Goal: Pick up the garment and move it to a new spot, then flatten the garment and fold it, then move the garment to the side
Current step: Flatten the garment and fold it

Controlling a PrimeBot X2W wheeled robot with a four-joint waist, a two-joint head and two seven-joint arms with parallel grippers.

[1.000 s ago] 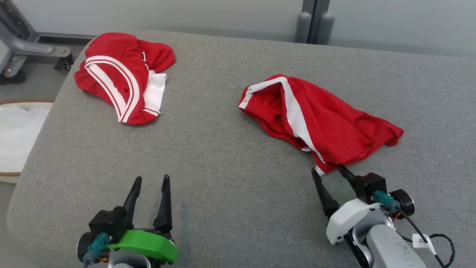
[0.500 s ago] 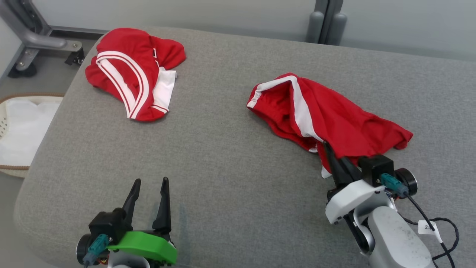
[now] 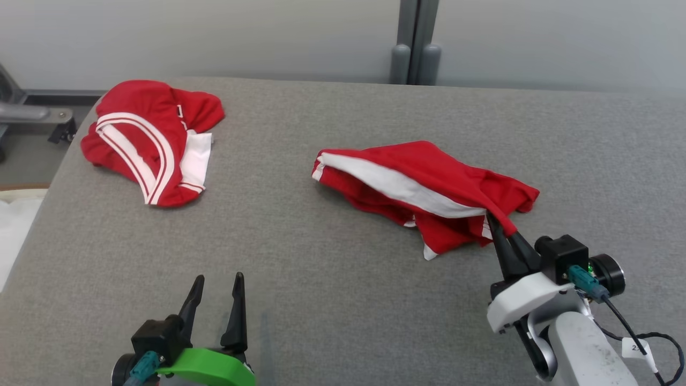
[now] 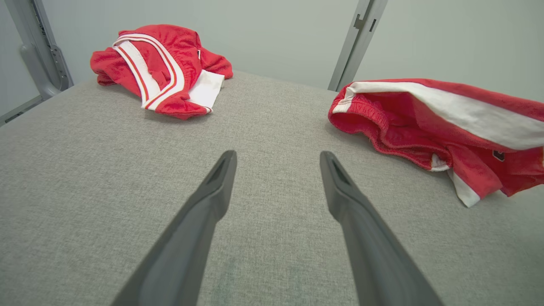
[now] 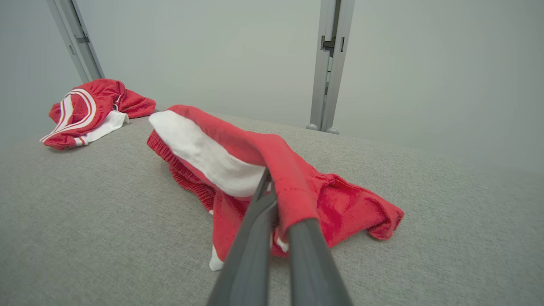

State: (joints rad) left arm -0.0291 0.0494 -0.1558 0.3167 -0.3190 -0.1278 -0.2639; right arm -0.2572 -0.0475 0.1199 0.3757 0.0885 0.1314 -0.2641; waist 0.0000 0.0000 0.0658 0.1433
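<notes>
Red garment (image 3: 423, 179) seen just at 3 o'clock of centre on grey padded surface (image 3: 332, 279), near edge lifted, far end resting. Right gripper (image 3: 494, 225) clamped on near edge, fingers pressed together. Left gripper (image 3: 220, 276) held at 7 o'clock, fingers apart, nothing between. Second red garment (image 3: 150, 142) crumpled at 10 o'clock, well apart.

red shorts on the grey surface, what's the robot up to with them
The right gripper is shut on an edge of the red shorts, with that part raised while the rest lies on the grey padded surface. The left gripper is open, holding nothing. A second red-and-white garment lies crumpled at far left.
</notes>
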